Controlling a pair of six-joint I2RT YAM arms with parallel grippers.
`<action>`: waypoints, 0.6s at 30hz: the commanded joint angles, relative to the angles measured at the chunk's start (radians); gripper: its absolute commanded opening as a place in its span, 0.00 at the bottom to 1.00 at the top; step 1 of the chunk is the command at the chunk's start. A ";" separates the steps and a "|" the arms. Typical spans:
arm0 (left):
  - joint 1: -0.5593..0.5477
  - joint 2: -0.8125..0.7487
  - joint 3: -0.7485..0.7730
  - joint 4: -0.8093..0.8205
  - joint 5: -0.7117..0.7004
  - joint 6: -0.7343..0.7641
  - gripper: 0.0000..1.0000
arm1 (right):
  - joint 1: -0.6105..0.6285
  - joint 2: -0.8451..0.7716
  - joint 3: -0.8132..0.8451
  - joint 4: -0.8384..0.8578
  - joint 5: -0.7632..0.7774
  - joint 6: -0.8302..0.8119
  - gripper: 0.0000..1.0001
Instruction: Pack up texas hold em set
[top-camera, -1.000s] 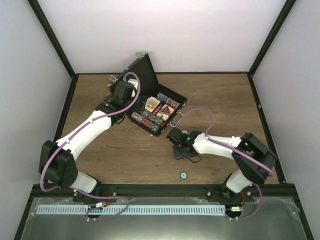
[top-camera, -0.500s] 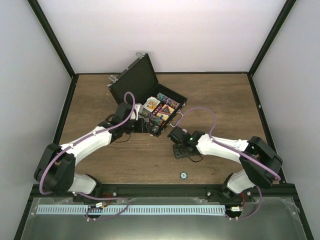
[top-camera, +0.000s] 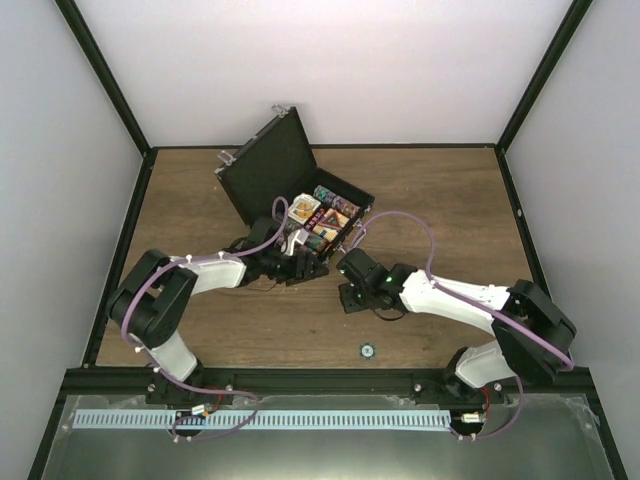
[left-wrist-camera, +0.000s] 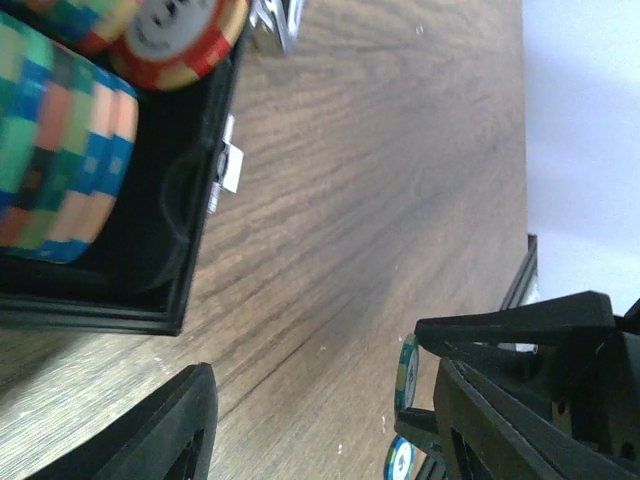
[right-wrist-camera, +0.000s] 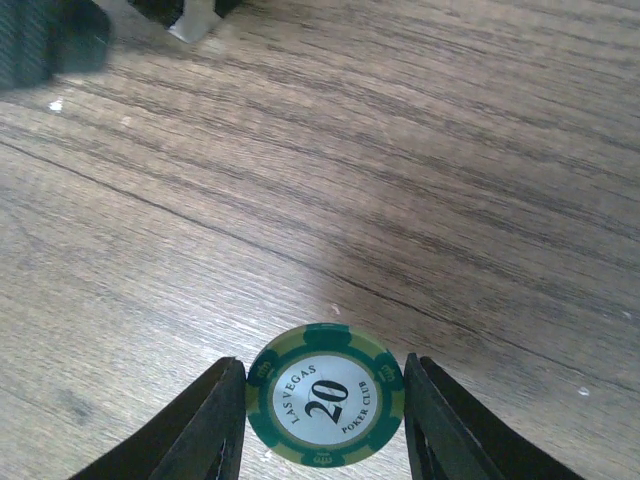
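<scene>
Though overhead hides it, the right hand (right-wrist-camera: 322, 366) pinches a green chip (right-wrist-camera: 325, 397).

The chip (right-wrist-camera: 325, 408) is green with pale edge blocks and a white centre; the case (top-camera: 265, 165) is black; the worktop (right-wrist-camera: 420, 150) is brown wood-grain.

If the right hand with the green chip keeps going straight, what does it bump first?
Probably the wooden table: the right hand and its green chip seem to point down at bare wood.

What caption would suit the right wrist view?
Right tool holds a green-and-white round poker chip marked 20, brown wooden table behind.
</scene>
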 joint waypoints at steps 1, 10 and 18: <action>-0.018 0.061 0.032 0.108 0.151 -0.031 0.61 | 0.009 -0.020 -0.007 0.061 -0.029 -0.030 0.44; -0.053 0.182 0.079 0.143 0.261 -0.054 0.55 | 0.011 -0.017 -0.002 0.097 -0.051 -0.052 0.44; -0.085 0.231 0.106 0.151 0.306 -0.064 0.49 | 0.011 -0.020 -0.003 0.102 -0.052 -0.054 0.44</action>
